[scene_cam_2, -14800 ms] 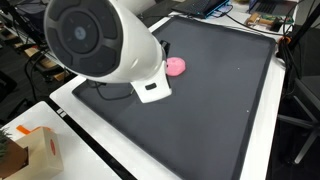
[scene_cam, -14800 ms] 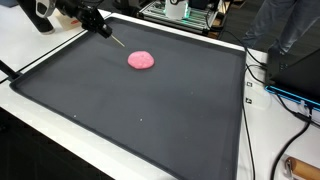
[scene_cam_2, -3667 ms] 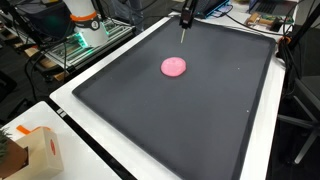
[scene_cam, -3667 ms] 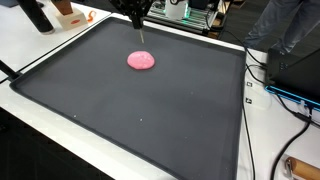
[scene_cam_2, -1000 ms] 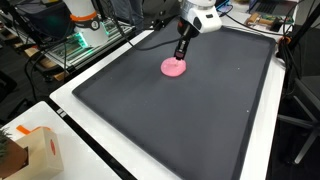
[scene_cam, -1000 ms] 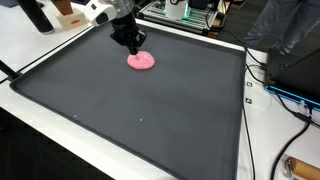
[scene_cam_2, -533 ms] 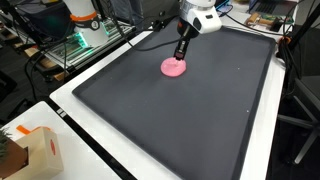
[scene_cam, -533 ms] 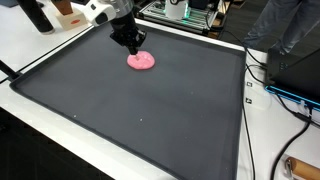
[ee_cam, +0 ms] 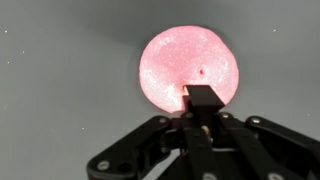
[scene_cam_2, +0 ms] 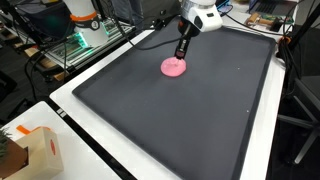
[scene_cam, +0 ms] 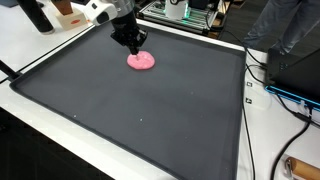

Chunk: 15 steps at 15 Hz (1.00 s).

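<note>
Pink round flat disc [scene_cam: 141, 61] of soft-looking material lies on the black mat [scene_cam: 150, 115], in the mat's far part, approx 12 o'clock from mat centre in that ext. view. In the wrist view the disc [ee_cam: 188, 65] fills the upper middle, w/ speckled surface and a small dark dent just right of its centre.

Your gripper [scene_cam: 134, 45] hangs low, just at the disc's 11 o'clock edge; in an ext. view the gripper [scene_cam_2: 181, 52] sits at 1 o'clock of the disc [scene_cam_2: 174, 68]. Jaws are drawn together, clamped on a pale slim tool [ee_cam: 202, 100]. In the wrist view its end overlaps the disc's 6 o'clock rim. Can't tell whether the tip touches the disc or hovers just above.

Around the mat [scene_cam_2: 190, 115] runs a white tabletop [scene_cam: 35, 55]. A cardboard box [scene_cam_2: 35, 150] stands well apart from the disc, at 7 o'clock.
</note>
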Tool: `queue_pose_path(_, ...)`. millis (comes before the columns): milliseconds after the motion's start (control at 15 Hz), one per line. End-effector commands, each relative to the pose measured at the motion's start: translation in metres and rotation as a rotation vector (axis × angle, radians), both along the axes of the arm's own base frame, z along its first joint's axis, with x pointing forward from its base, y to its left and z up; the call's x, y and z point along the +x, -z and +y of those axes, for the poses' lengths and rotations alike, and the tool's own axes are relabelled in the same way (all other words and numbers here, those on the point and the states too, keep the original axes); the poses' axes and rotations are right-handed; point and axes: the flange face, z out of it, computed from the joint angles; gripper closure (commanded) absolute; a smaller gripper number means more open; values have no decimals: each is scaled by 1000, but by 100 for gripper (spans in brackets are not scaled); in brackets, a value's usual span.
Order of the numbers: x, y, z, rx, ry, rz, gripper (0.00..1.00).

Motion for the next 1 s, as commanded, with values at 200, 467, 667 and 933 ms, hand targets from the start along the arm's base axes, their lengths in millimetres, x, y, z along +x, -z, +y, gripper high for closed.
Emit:
queue_pose_path(200,-6,-34,5,-18,2,-17,97)
queue_pose_path(467,-8,-61,7,-25,4,-43,97)
queue_pose_path(667,-12,-84,9,-26,-2,-56,97)
queue_pose_path(933,-19,-114,13,-27,-8,-65,97)
